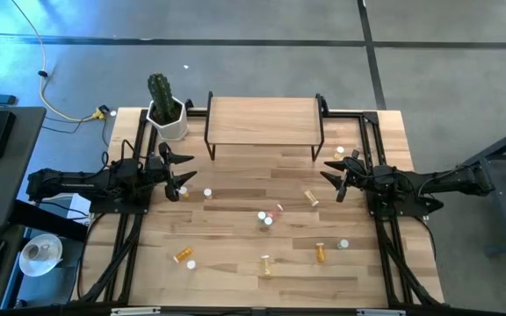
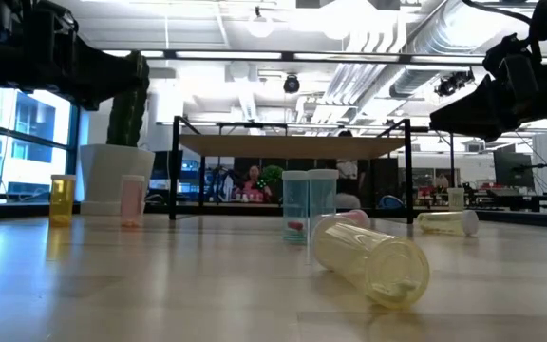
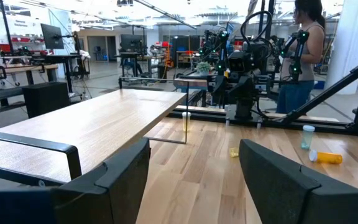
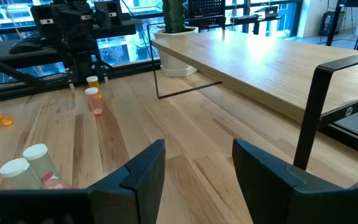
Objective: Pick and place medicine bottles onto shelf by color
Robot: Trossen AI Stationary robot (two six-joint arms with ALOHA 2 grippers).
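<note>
The medicine bottles lie scattered over the wooden tabletop. In the high view an orange one, a yellow one and a pink one lie on their sides, and a green one stands upright. The shelf, a light-wood board on black legs, stands at the far middle with nothing on its top. My left gripper hangs open at the table's left, level, beside the shelf's left end. At the table's right my right gripper is open too, with the shelf beside it.
A white pot with a cactus stands left of the shelf. Black frame rails run along both table sides. An orange bottle and a pink one stand upright near the left arm. A person stands beyond the table's right side.
</note>
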